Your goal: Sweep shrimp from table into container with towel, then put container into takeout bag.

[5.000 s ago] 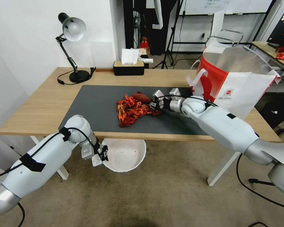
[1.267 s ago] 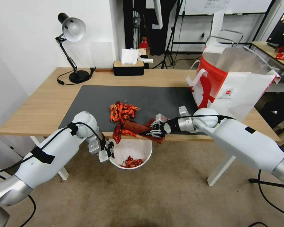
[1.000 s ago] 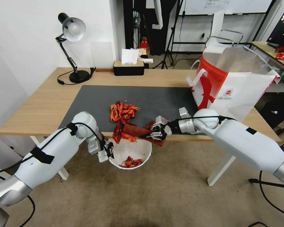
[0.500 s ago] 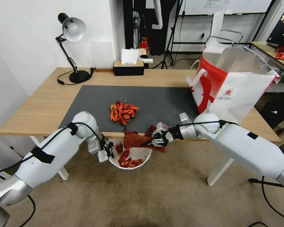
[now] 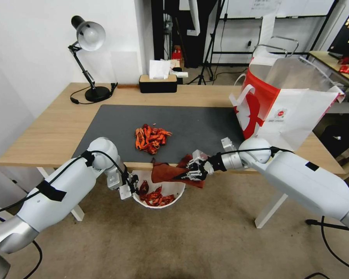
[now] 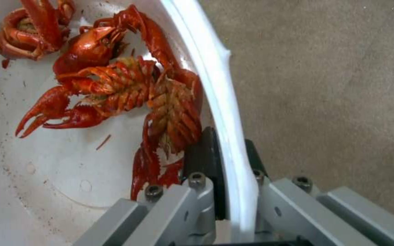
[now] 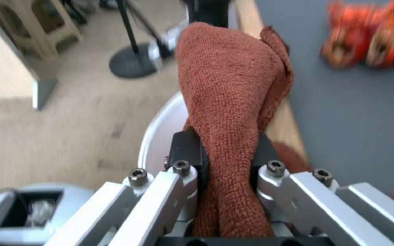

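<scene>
Two heaps of shrimp: one on the counter (image 5: 46,128) mat (image 5: 150,138), one in the container (image 5: 179,188) below its near edge. Left tool (image 6: 226,171) pinches the thin, probably flexible rim. Right tool (image 7: 226,167) clamps the soft towel (image 7: 226,89) at its bunched middle.

Both grippers (image 5: 131,186) (image 5: 192,170) clamped, low.

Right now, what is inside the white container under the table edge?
The container, held at its rim by the left gripper, holds several red shrimp. The towel in the right gripper covers its far part, so anything there is hidden.
</scene>
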